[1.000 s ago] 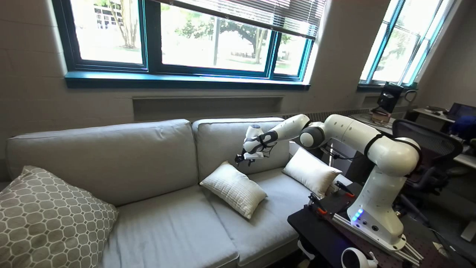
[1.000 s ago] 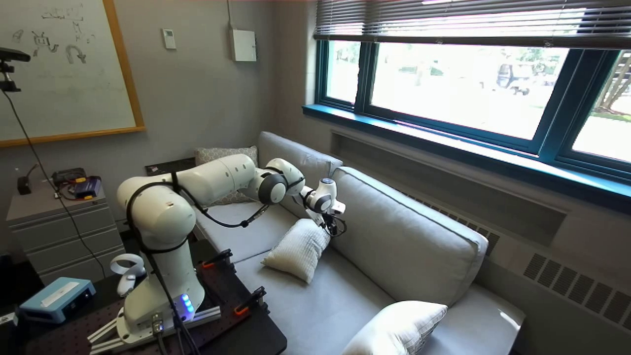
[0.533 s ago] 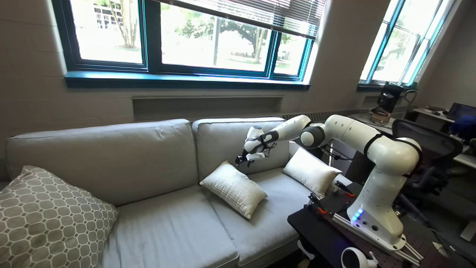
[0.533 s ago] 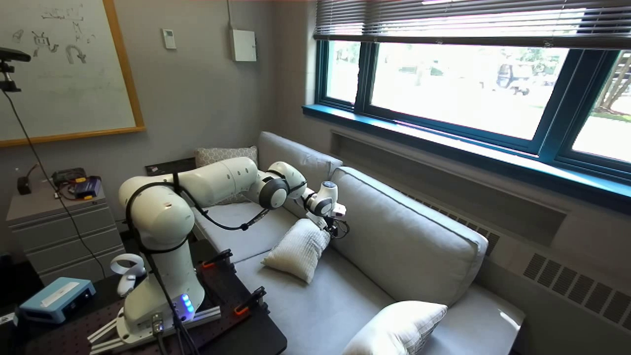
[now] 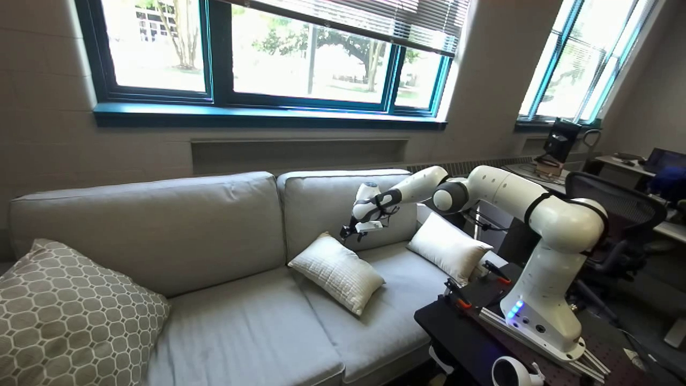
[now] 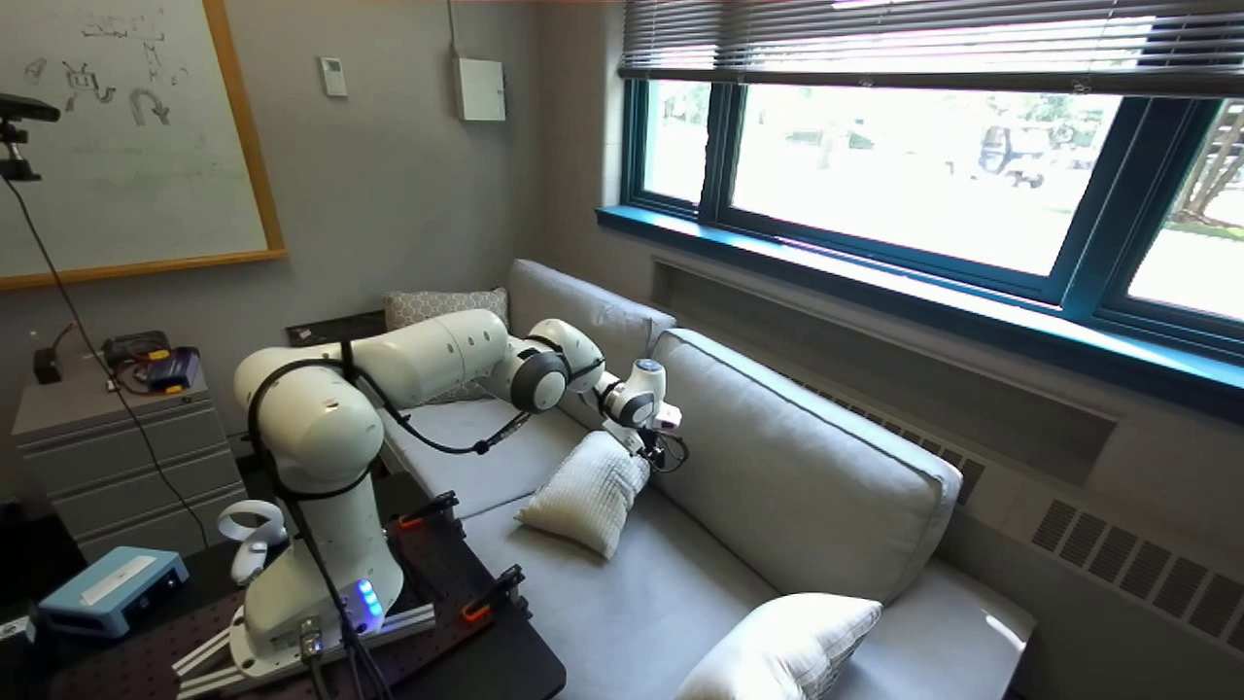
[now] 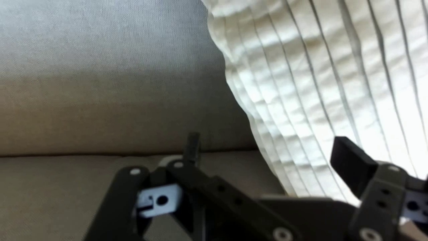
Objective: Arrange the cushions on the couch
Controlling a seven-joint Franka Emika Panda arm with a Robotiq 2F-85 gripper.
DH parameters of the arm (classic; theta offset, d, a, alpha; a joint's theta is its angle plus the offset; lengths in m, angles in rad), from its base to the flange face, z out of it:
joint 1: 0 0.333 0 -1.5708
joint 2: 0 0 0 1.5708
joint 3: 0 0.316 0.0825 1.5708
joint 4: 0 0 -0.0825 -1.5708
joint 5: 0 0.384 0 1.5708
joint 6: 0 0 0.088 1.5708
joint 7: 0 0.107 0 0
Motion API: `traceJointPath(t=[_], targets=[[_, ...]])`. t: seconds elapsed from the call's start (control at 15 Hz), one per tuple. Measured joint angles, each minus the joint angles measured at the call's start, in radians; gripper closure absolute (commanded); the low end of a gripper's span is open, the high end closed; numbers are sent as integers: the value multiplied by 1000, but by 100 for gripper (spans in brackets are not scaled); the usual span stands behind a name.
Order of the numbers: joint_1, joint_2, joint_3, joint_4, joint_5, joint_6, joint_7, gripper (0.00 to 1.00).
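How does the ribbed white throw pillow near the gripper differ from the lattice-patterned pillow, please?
The ribbed white throw pillow is all white; the lattice-patterned pillow is beige with pale outlines. The ribbed white throw pillow looks smaller than the lattice-patterned pillow. The white one lies near the open gripper, the lattice-patterned one at an end of the couch. Both rest on the couch.

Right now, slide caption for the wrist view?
Open gripper near the edge of a ribbed white cushion on the couch.
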Motion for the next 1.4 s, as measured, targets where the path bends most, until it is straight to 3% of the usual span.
traceJointPath(t=[0.47,0.67,1.07,1.4], targets=[[-7,1,26,-80,-2,-47,-65,0],[-52,1,78,-131,17,30,-138,0],[-224,1,262,-271,82,246,-417,0],[-277,-2,302,-295,271,203,-716,0]])
